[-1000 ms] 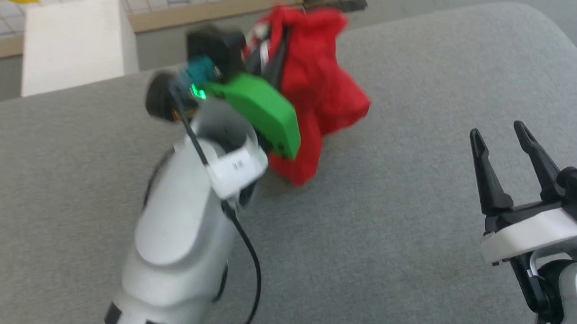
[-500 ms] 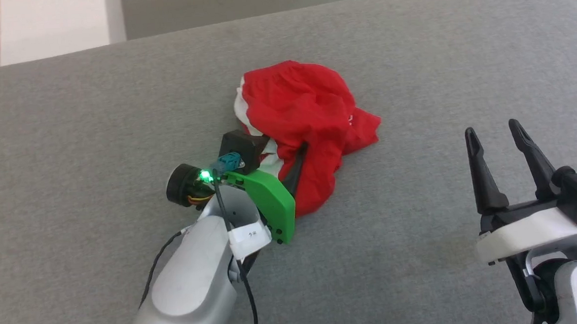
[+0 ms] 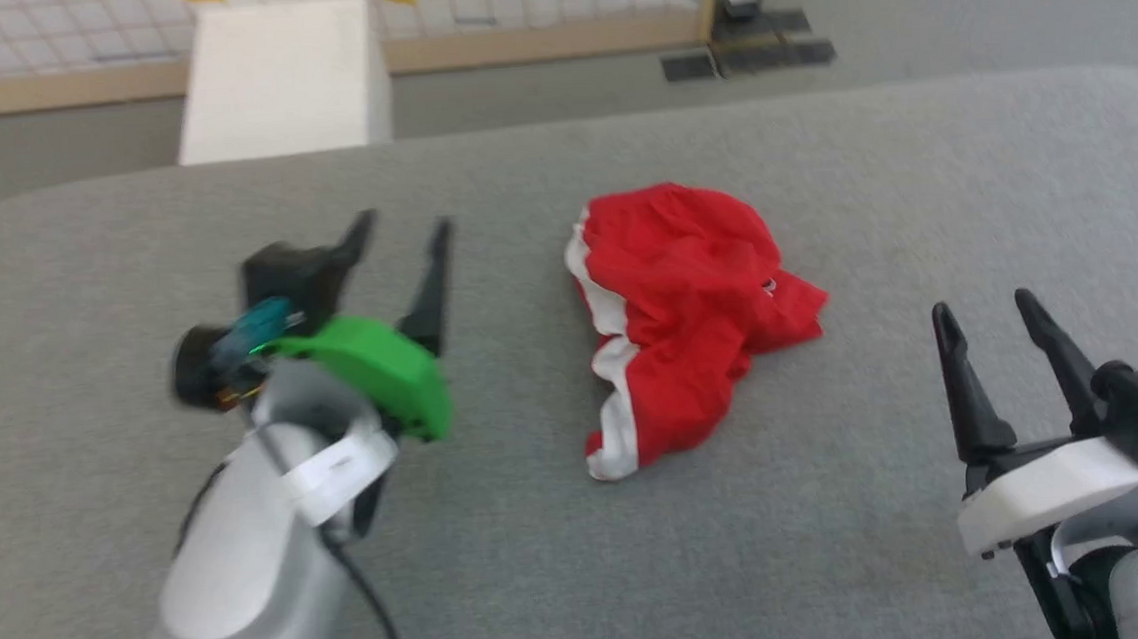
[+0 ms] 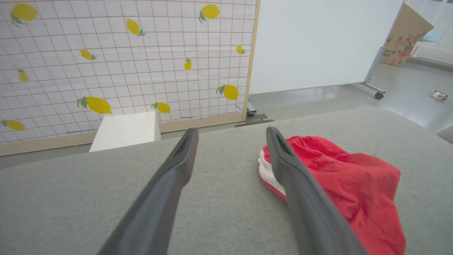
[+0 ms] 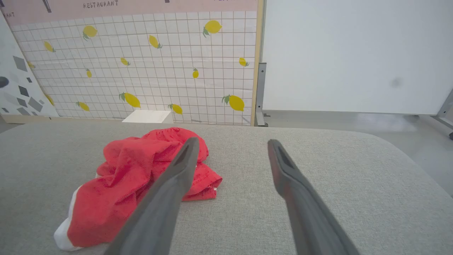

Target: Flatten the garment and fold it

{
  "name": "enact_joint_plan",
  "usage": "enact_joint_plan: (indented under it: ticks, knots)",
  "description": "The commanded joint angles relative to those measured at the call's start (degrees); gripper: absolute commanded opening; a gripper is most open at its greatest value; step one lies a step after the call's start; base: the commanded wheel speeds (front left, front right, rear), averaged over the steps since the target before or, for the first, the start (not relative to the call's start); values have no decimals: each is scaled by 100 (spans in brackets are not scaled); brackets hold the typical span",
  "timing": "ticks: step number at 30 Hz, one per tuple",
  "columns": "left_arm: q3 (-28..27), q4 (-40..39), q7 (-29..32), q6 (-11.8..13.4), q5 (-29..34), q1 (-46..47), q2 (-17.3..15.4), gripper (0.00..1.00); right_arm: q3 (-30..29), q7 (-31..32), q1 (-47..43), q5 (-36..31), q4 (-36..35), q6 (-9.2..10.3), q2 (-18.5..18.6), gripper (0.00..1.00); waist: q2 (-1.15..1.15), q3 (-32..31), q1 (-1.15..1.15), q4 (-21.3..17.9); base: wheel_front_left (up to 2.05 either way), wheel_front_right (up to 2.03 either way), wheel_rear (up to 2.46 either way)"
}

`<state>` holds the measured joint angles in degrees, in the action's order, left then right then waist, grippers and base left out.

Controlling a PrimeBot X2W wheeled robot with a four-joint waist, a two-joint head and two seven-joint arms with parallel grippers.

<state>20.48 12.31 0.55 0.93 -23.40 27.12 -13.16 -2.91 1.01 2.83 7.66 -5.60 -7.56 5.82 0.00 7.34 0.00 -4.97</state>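
Observation:
The garment (image 3: 696, 318) is a crumpled heap of red shorts with a white side stripe, lying near the middle of the grey padded table (image 3: 833, 520). My left gripper (image 3: 404, 233) stands open to its left, well apart from it, with nothing between its fingers. In the left wrist view the garment (image 4: 347, 184) lies just right of the right finger (image 4: 300, 198). My right gripper (image 3: 985, 305) is open at the lower right, clear of the cloth. In the right wrist view the garment (image 5: 124, 177) lies left of and behind the left finger (image 5: 166, 198).
A white box (image 3: 279, 81) stands on the floor behind the table's far edge. Behind it is a tiled screen with lemon prints (image 4: 106, 60) and a metal stand foot (image 3: 749, 42). The table's right corners are rounded.
My left gripper was shut on the raised garment a second ago. It has let go, and the garment now lies on the table. The left gripper has drawn away to the left, open. The head camera shifted.

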Motion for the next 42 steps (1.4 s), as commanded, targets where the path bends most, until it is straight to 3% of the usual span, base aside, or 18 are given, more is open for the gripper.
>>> enact_joint_plan:
  ticks: [1,6,10,19,38,42]
  knots:
    - [-118,-91,-66,107,-51,-224,-123,100,17,25,-96,47,14,8,1,100,0,-468,0,469,0,0,0]
    - [-408,-438,-188,364,-97,-836,-408,100,58,44,-290,73,32,8,-26,100,0,-636,0,687,0,0,0]
    - [-357,-706,-291,366,-31,-1369,-584,100,163,21,-431,71,50,8,-41,100,0,-693,0,772,0,0,0]
    - [-279,-1248,-742,538,-13,-2356,-530,100,257,-61,-695,56,81,8,-163,100,0,-722,0,808,0,0,0]
    - [-56,-1524,-762,548,-19,-2430,-465,100,264,-30,-624,-4,48,8,-220,100,0,-483,0,852,0,0,0]
    - [-13,-1565,-771,550,-22,-2317,-405,100,563,622,-527,95,1,8,11,100,0,-269,0,967,0,0,0]
